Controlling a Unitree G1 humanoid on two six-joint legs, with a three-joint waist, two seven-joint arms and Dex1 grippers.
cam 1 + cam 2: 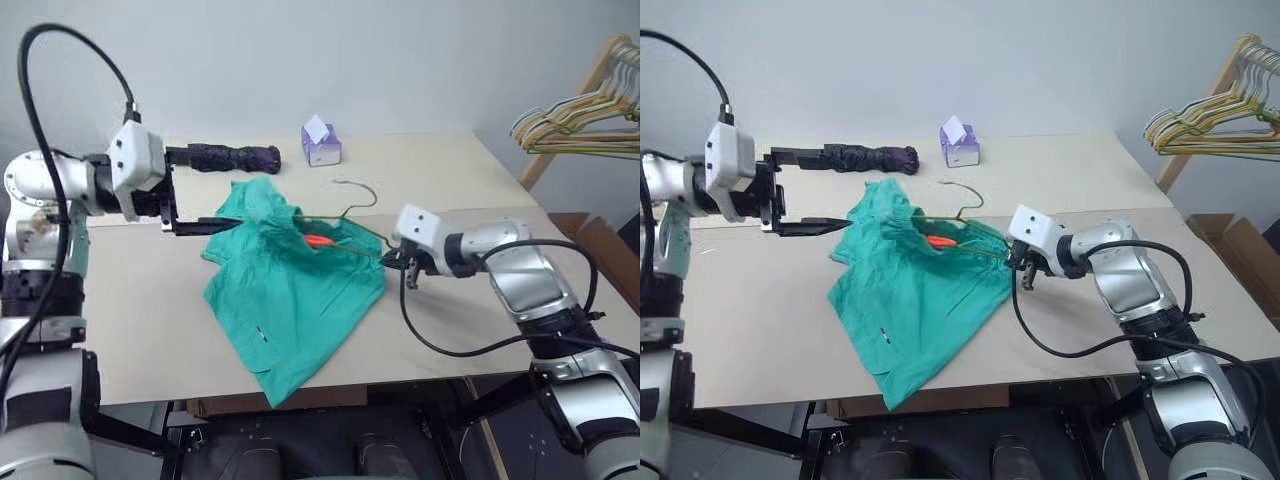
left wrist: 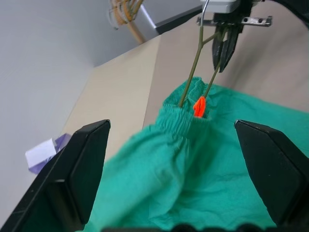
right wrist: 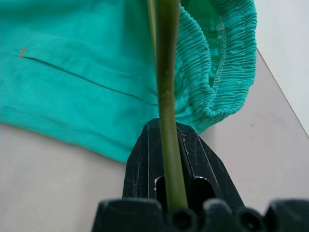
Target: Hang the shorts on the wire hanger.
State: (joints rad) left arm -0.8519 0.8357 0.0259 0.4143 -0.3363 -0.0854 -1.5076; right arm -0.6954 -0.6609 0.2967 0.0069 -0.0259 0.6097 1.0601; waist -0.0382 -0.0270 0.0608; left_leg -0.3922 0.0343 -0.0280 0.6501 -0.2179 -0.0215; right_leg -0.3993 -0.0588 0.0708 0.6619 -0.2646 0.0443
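Observation:
The teal shorts (image 1: 290, 290) lie rumpled in the middle of the table, with the gathered waistband toward the back and a small orange patch (image 2: 199, 106) at its opening. The wire hanger (image 3: 166, 72) pokes into that waistband, and its hook (image 1: 372, 194) rises behind the shorts. My right gripper (image 1: 398, 262) is shut on the hanger's wire just right of the shorts. My left gripper (image 1: 195, 190) hovers open at the shorts' left rear corner. In the left wrist view its fingers (image 2: 72, 179) stand wide on either side of the waistband without touching the fabric.
A folded dark umbrella (image 1: 232, 157) and a purple tissue box (image 1: 321, 145) sit at the back of the beige table (image 1: 130, 330). A bunch of yellow and tan hangers (image 1: 585, 120) hangs on a wooden rack off the table's right rear corner.

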